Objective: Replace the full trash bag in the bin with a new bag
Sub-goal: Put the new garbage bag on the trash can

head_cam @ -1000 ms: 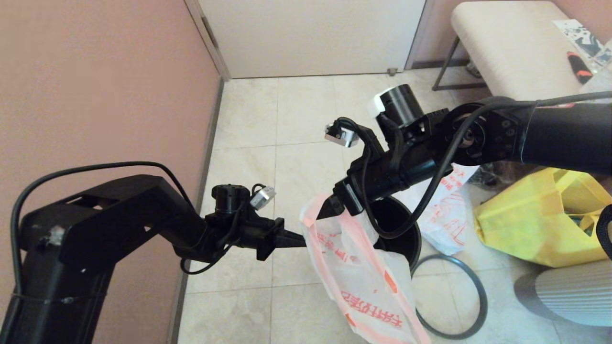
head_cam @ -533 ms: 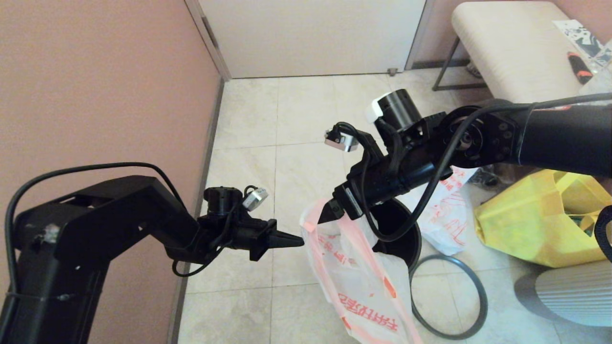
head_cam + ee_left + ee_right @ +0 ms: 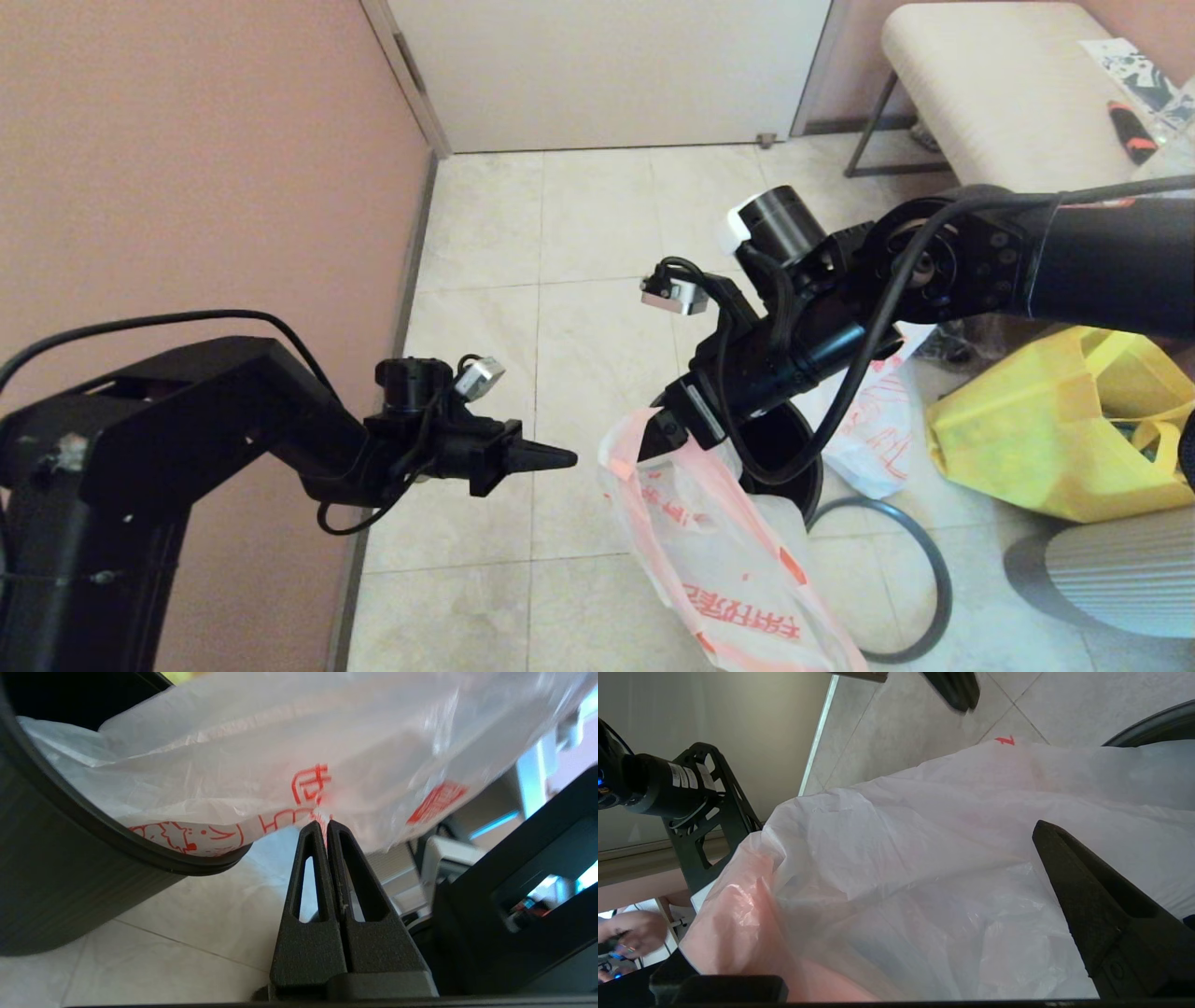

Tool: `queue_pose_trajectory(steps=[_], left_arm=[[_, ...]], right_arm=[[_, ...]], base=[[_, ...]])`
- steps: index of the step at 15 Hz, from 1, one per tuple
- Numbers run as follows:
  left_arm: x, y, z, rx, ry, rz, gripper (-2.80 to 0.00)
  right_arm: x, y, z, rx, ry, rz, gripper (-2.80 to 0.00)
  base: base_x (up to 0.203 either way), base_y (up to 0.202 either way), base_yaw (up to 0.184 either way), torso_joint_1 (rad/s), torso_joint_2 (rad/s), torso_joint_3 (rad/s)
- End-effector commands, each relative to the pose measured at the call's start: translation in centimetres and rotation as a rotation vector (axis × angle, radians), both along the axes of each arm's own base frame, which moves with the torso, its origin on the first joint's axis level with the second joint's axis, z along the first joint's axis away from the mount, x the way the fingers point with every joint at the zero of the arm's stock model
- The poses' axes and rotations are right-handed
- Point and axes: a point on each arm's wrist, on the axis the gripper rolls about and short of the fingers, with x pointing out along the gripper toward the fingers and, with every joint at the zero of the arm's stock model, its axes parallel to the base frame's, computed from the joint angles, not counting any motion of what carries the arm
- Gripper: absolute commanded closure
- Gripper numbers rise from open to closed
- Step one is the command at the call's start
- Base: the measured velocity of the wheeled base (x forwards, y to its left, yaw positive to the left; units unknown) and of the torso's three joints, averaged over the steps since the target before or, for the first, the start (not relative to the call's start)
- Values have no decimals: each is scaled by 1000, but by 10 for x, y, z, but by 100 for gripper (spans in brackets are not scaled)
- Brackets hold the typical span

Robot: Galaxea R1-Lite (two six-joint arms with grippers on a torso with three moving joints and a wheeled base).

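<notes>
The right end effector (image 3: 665,439) reaches in from the right and pinches the pink-orange edge band of the new bag (image 3: 724,569), holding its top corner up over the left side of the bin (image 3: 789,467). From that pinch the thin white plastic hangs down and toward the near side, its red text showing low on the sheet; in the right wrist view one dark finger (image 3: 1092,905) lies across the crumpled film, and the pink band bunches at the grip. Part of the bag drapes over the bin's near rim, as the left wrist view shows, with the film lying over the black wall (image 3: 70,868).

The left end effector (image 3: 551,456) hovers to the left of the bag, apart from it, with its two fingers (image 3: 310,877) pressed together and nothing between them. Its tip points right, toward the hanging plastic.

The bin stands on the tiled floor (image 3: 579,243) beneath the right arm. Its grey hoop (image 3: 920,551) lies flat on the floor just to the near right of it, separate from the bucket. The full trash bag (image 3: 864,429) sits on the floor to the right of the bin and a little beyond it, partly hidden by the arm. A yellow tote (image 3: 1046,439) rests further right, and a padded bench (image 3: 990,84) stands at the far right, by the wall.
</notes>
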Motion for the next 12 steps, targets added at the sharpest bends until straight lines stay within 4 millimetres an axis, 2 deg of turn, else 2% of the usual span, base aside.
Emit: queue_pose_trajectory(steps=[1, 3, 5, 8, 10, 11, 12], left_arm=[[-1, 9, 20, -6, -3, 15, 0], [-10, 32, 61, -8, -14, 74, 0], [-28, 45, 109, 5, 64, 186, 0], [-70, 62, 180, -16, 123, 350, 0], [-105, 67, 212, -20, 171, 429, 0], [-122, 69, 222, -14, 221, 486, 0], [-133, 70, 223, 6, 293, 556, 0]], right_arm=[[2, 1, -4, -4, 10, 3, -280], [4, 4, -10, -14, 14, 10, -280], [5, 12, -14, -9, 3, 22, -280], [6, 31, -26, -50, -47, -5, -280], [7, 54, -44, -127, -124, -77, -280], [7, 66, -53, -158, -170, -133, -280], [7, 76, -59, -179, -213, -186, -280]], base=[[0, 0, 0, 0, 0, 0], [0, 0, 0, 0, 0, 0], [0, 0, 0, 0, 0, 0], [0, 0, 0, 0, 0, 0], [0, 0, 0, 0, 0, 0], [0, 0, 0, 0, 0, 0], [0, 0, 0, 0, 0, 0]])
